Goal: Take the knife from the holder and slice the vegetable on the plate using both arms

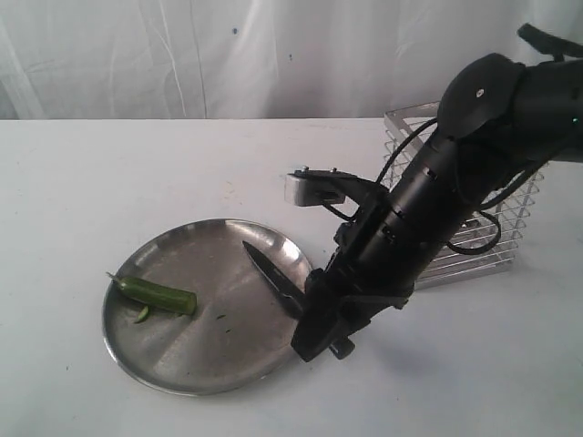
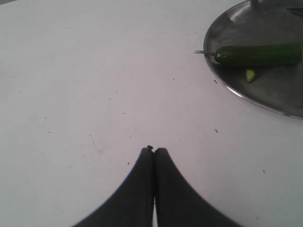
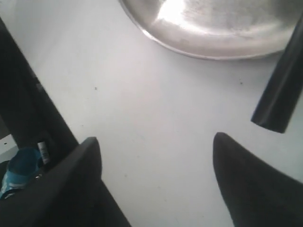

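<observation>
Right fingers (image 3: 71, 184) spread wide and empty over the table (image 3: 142, 118), left fingers (image 2: 137, 189) pressed together, knife (image 1: 273, 271) lying across the plate (image 1: 182, 364) rim beside the right fingers, vegetable (image 1: 162, 294) on the plate, holder (image 1: 515, 223) behind.

I'm looking at a plain white bench (image 1: 109, 173) that fills the lower part of the exterior view, matte and evenly lit. Behind it hangs a white cloth backdrop (image 1: 182, 55), creased in long, loose vertical folds, with two small dark marks (image 1: 234, 30) on it. A soft grey line runs where the cloth meets the bench's far edge. The light is diffuse and shadows are faint. In my wrist views the bench top carries tiny dark specks (image 2: 216, 130).
</observation>
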`<action>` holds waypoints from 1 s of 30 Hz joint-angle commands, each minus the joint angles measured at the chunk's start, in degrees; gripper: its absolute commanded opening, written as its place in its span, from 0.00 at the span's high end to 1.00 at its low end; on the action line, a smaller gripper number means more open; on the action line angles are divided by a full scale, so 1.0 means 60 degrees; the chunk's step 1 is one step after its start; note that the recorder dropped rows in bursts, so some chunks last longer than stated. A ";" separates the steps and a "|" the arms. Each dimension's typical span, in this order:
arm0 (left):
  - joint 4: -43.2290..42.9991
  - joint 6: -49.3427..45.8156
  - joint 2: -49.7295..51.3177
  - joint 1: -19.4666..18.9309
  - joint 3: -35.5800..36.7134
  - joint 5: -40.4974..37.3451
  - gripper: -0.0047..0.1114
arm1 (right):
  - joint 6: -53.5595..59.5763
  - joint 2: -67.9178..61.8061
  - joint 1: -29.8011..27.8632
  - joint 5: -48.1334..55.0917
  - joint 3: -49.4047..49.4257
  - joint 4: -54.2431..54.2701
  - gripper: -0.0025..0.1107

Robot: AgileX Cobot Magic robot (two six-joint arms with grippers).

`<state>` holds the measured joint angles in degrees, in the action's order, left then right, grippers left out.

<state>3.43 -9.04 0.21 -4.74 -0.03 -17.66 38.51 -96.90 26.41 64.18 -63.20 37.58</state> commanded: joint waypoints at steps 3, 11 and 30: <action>0.0049 0.0006 -0.0034 0.0046 0.0005 0.0008 0.96 | -0.0897 -0.0735 -0.0707 -0.0427 -0.0122 -0.0034 0.38; 0.0049 0.0006 -0.0034 0.0046 0.0005 0.0008 0.96 | 0.0512 -0.1809 -0.2561 0.0963 -0.0516 0.3142 0.38; 0.0049 0.0006 -0.0034 0.0046 0.0005 0.0008 0.96 | 0.1704 -0.3755 -0.2701 0.0963 -0.0225 0.3129 0.41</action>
<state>3.43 -9.04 0.21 -4.74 -0.03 -17.66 47.35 -118.74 10.40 69.54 -65.33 55.21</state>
